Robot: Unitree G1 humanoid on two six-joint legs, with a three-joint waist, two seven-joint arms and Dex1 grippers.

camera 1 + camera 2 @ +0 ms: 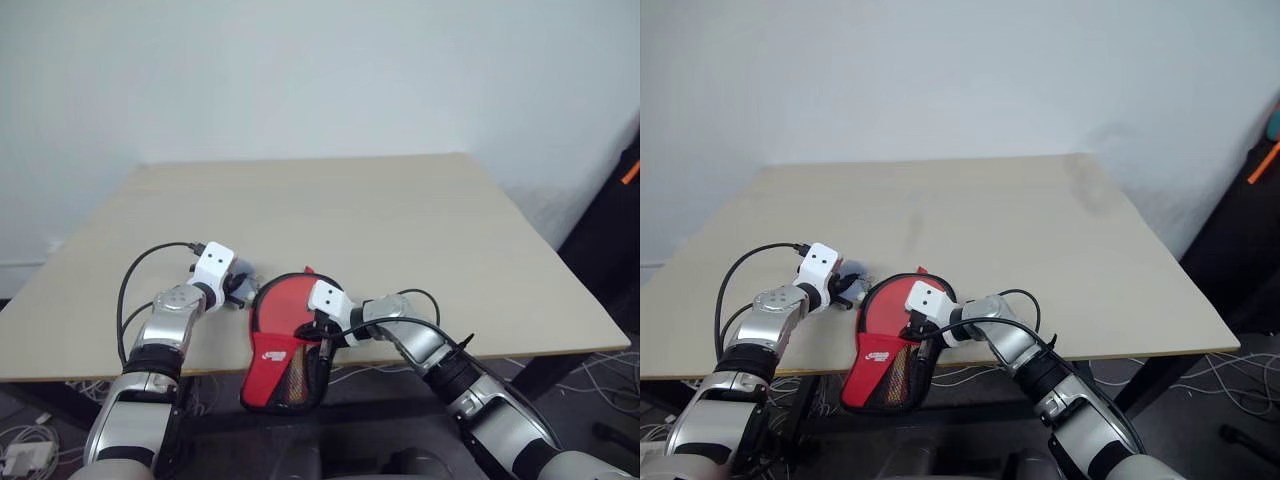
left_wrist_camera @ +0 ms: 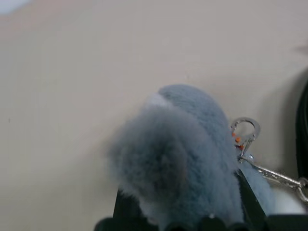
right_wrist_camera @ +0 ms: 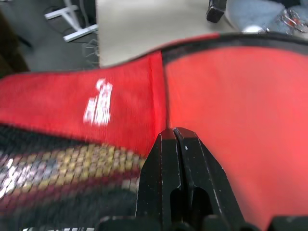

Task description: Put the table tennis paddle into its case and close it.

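Case [image 1: 285, 345] is the landmark; it lies red side up at the near edge of the surface [image 1: 400, 220], its narrow mesh-and-logo end hanging past that edge toward the robot, its round end resting on the wood.

Right end effector [image 3: 174, 132] sits on the red panel near the case's middle, beside the white logo [image 3: 98, 102]; its two black fingers are pressed together, flat against the fabric, pinning rather than pinching as far as the frames show.

Left end effector [image 1: 236, 284] is just beside the case's round end, on the robot's left of it; its fingers stand narrowly apart with the grey-blue pom-pom pull [image 2: 175, 154] nested between them; a small metal clasp and chain [image 2: 245, 137] run from the pom-pom toward the case's black rim.

Risks, as judgement:
- the fluffy pull may squash and slide out of the left fingers under a tug; the chain link adds slack, so the zip may not follow the hand at first;
- with much of the case overhanging the edge, a pull along the zip could swing or drag the whole pouch off the surface if the right fingers slip on the smooth red fabric;
- fabric could bunch ahead of the slider and jam it.

Contents: paddle itself cannot be made out; the round red panel looks full and flat, so it is probably inside; whether the zip is part-closed cannot be told.
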